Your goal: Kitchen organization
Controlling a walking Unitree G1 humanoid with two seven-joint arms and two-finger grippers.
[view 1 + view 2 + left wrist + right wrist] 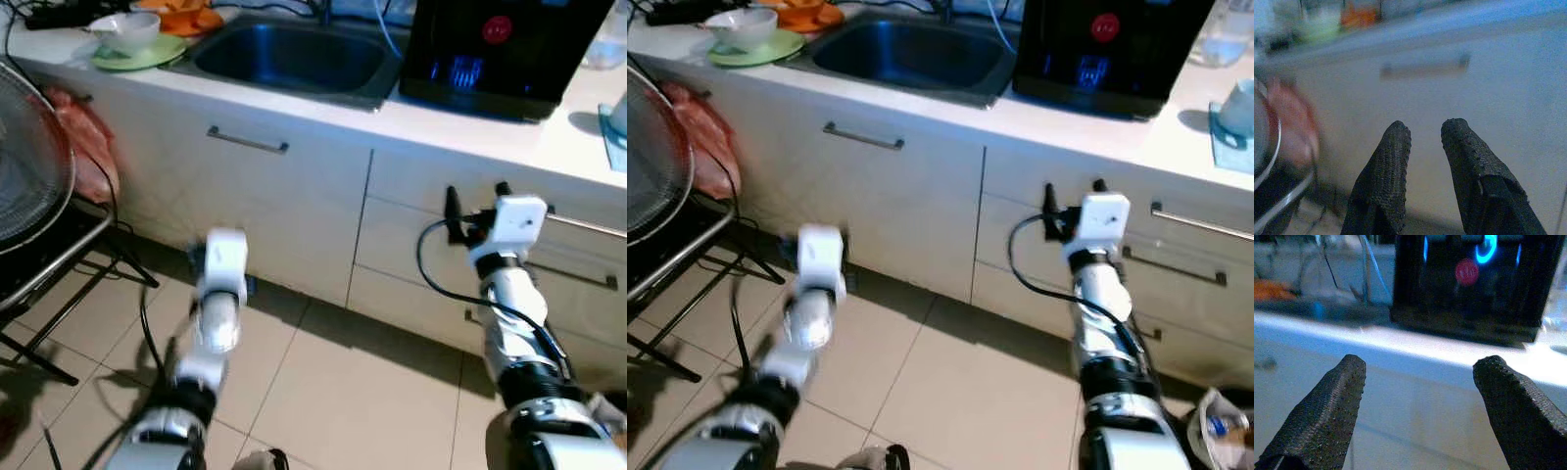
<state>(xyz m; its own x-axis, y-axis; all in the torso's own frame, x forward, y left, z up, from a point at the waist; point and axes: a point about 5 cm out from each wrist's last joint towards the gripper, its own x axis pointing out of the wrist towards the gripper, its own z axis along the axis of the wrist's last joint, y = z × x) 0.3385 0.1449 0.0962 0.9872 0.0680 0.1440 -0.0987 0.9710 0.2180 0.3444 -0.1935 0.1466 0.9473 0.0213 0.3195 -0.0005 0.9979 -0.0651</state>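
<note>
Bowl [125,29] is seen on green plate [147,54] at the bench's [470,122] far left end, beside the sink [294,59]. Black appliance [500,49] is set on the sink's other side. Right end effector [475,201] is held wide open, empty, before the drawers [578,245]. Left end effector [1425,142] is slightly parted, empty, low before the cabinet door [245,196].

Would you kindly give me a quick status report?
Right gripper open, raised before the drawers. Left gripper open, low by the cabinet. Both empty. Nothing blocking.
</note>
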